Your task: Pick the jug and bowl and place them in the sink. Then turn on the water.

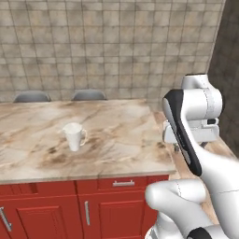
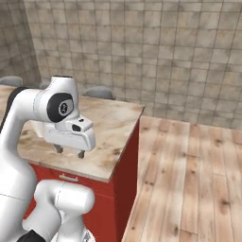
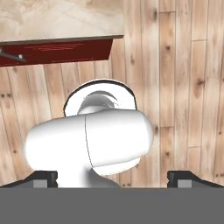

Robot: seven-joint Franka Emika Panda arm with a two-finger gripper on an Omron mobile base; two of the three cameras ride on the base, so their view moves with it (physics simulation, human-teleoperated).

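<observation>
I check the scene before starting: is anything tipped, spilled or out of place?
Nothing stands out. The jug stands upright on the marble counter, with no spill around it. The tool hangs open and empty near the counter's edge.

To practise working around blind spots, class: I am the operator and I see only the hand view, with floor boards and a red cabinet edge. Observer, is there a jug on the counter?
Observer: Yes. A white jug stands upright on the marble counter, well in from its edges.
Operator: Where is my gripper relative to it?
Observer: The gripper hangs open and empty near the counter's end corner, well apart from the jug.
Operator: Anything beyond the counter?
Observer: Three grey chair backs rise behind its far edge, against the tiled wall.
</observation>
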